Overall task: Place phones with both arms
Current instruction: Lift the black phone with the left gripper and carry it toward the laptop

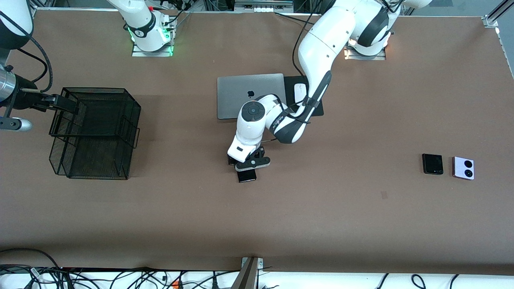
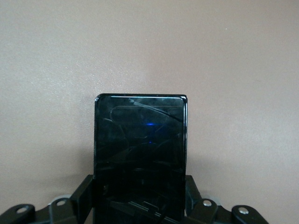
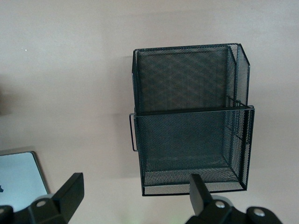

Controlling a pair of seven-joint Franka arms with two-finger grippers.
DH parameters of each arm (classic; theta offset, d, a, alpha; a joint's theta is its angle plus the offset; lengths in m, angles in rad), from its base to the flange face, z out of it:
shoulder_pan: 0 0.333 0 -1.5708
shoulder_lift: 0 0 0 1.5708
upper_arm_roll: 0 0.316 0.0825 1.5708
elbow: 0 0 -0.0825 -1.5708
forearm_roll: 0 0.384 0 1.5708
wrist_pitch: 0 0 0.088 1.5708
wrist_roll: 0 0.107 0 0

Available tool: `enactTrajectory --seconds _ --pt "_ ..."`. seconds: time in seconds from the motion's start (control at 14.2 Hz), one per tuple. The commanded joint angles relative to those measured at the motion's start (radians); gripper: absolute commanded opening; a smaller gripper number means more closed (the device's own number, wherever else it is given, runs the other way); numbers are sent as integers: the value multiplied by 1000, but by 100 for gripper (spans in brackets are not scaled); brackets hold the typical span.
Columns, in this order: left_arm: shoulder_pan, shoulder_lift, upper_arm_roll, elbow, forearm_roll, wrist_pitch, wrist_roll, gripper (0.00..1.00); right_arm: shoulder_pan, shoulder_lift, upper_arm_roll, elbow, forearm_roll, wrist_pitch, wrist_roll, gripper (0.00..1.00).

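My left gripper is shut on the long slim black phone, low over the middle of the table. In the left wrist view the phone runs out from between the fingers of the left gripper. The small square black phone and the lilac-white phone with two black circles lie side by side toward the left arm's end of the table. My right gripper hangs open and empty by the rim of the black mesh basket; its fingers stand wide apart on the right gripper.
The mesh basket has two tiers and stands toward the right arm's end. A silver laptop lies shut near the arms' bases, with a white mouse on a black pad beside it. The laptop's corner shows in the right wrist view.
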Motion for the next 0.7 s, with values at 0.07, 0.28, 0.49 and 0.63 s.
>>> enactTrajectory --seconds 0.07,0.28,0.49,0.63 --pt "-12 24 17 57 -15 -5 -21 100 -5 -9 -1 -7 16 -7 -17 100" --pt "-5 13 16 57 -15 -23 -20 100 -5 -9 -1 -7 16 -7 -17 100" --pt "5 -37 16 56 -12 -177 18 100 -5 -9 -1 -7 16 -7 -17 100" --pt "31 -74 16 51 -17 -282 142 100 -5 -11 0 -7 15 -8 -20 100"
